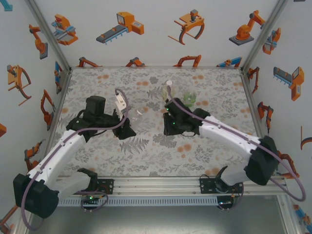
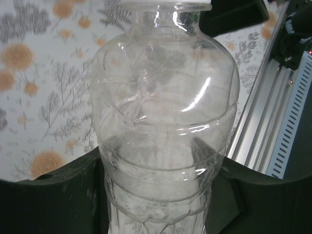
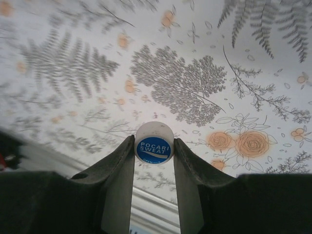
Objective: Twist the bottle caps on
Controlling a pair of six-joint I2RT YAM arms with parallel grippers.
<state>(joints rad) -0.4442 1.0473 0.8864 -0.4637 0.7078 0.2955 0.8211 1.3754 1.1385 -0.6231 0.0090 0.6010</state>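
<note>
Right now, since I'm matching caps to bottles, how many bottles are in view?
3. A clear bottle is in the left gripper; a tall slim bottle and a squat green bottle stand side by side past mid-table. None seems hidden.

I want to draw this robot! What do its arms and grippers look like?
The left arm and right arm have white links, chunky black joints and a thin purple cable. The left gripper and right gripper each have two dark fingers.
</note>
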